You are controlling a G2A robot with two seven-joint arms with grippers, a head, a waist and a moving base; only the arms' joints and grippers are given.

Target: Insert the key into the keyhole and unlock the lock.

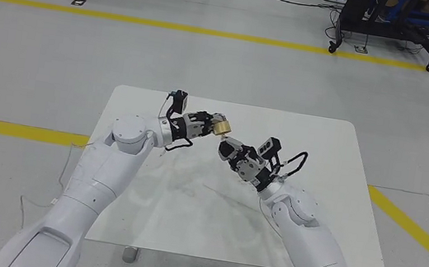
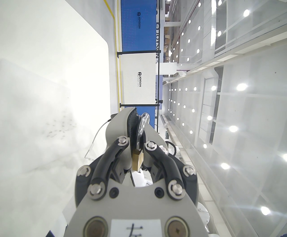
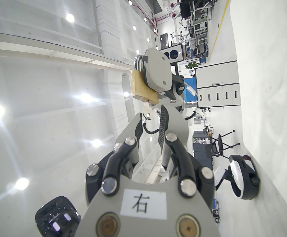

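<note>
The right gripper [image 3: 151, 119] has its jaws partly open with a clear gap between the two pads, and it clamps nothing. The round head of the small silver key [image 3: 146, 111] sits just at its fingertips [image 3: 162, 116]; whether either one touches the head cannot be told. The key's blade is in the keyhole on the bottom face of the brass padlock [image 3: 143, 88], and its head sticks out toward the right gripper. The left gripper [image 2: 140, 121] is closed tight on the brass padlock's steel shackle, with the brass body outside its fingers. The two grippers face each other tip to tip in the air over the white table [image 1: 326, 225]. The padlock hangs over the table's far part, nearer the far edge than the near one and slightly toward the left edge.
</note>
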